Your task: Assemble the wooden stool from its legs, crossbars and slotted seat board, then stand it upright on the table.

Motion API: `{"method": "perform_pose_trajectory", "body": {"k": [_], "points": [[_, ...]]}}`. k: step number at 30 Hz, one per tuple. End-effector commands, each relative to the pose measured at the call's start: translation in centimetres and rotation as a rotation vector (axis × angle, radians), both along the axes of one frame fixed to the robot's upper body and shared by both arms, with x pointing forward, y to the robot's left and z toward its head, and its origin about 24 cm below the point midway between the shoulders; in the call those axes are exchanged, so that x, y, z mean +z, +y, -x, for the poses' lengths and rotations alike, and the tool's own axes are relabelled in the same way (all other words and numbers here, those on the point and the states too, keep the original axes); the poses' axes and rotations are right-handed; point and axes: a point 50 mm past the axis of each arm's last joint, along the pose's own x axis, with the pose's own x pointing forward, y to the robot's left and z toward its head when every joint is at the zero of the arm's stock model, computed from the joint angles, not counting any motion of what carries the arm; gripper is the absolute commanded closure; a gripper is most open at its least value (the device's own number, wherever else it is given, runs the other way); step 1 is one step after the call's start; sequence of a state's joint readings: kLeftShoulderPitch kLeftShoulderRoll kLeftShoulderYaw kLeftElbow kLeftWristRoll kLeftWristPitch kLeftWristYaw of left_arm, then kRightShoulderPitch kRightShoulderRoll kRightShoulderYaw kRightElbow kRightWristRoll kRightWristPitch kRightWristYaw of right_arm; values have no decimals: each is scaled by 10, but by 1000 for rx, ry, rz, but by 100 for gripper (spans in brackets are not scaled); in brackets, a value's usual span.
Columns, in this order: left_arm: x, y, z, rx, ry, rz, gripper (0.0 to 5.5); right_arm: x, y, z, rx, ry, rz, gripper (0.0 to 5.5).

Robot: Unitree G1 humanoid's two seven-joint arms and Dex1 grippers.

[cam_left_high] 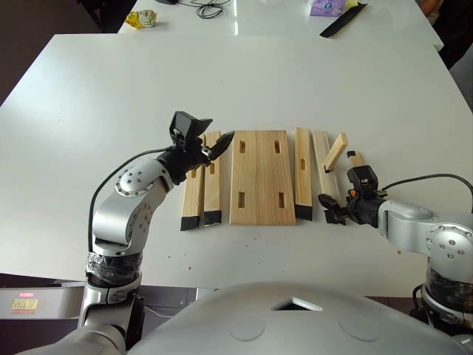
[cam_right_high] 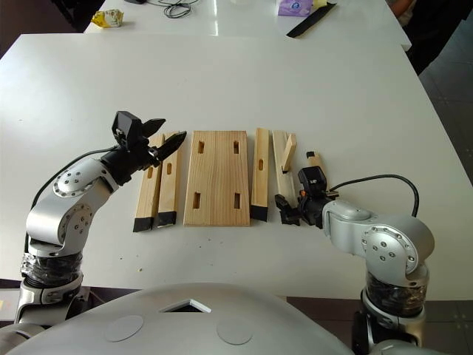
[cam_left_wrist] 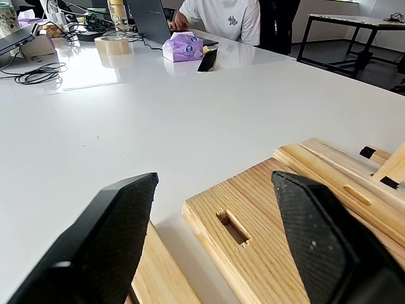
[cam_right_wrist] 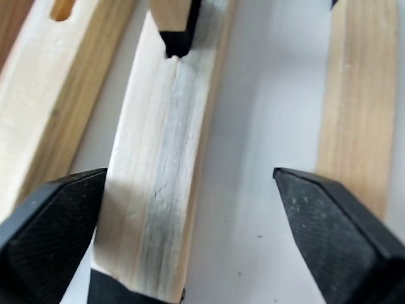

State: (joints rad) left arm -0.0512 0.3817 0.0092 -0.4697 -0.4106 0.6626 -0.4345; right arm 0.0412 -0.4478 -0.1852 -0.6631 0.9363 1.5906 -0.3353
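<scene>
Closest in, the right gripper [cam_left_high: 330, 209] sits low at the near end of a pale leg [cam_left_high: 323, 164]. Its fingers [cam_right_wrist: 329, 221] are spread apart with that leg's end between them, and nothing is gripped. A short crossbar [cam_left_high: 336, 150] lies tilted, its black tip resting on the far part of the pale leg. Another black-tipped stick [cam_left_high: 355, 158] lies just beyond the right gripper.

The slotted seat board [cam_left_high: 260, 176] lies flat in the middle of the white table [cam_left_high: 96, 111], with four slots showing. A dark-ended leg [cam_left_high: 303, 171] lies along its right edge, and a pair of legs [cam_left_high: 213, 181] lies side by side along its left edge. The left gripper [cam_right_high: 167, 133] hovers over the far ends of that pair, its fingers [cam_left_wrist: 107, 240] wide apart and empty.

On a second table behind are a purple tissue pack [cam_left_high: 325, 7] and a yellow packet [cam_left_high: 140, 18].
</scene>
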Motion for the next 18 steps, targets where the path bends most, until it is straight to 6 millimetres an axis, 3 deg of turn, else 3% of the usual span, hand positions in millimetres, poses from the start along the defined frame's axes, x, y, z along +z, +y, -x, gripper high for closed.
{"method": "perform_pose_trajectory", "body": {"k": [1, 6, 18], "points": [[2, -1, -2, 1, -9, 3, 218, -9, -6, 2, -4, 59, 54, 78], [3, 0, -3, 2, -12, 3, 218, -10, -5, 0, 5, 59, 53, 113], [4, -1, -7, -3, -19, 5, 218, -11, -1, -5, -1, 36, 2, 292]]}}
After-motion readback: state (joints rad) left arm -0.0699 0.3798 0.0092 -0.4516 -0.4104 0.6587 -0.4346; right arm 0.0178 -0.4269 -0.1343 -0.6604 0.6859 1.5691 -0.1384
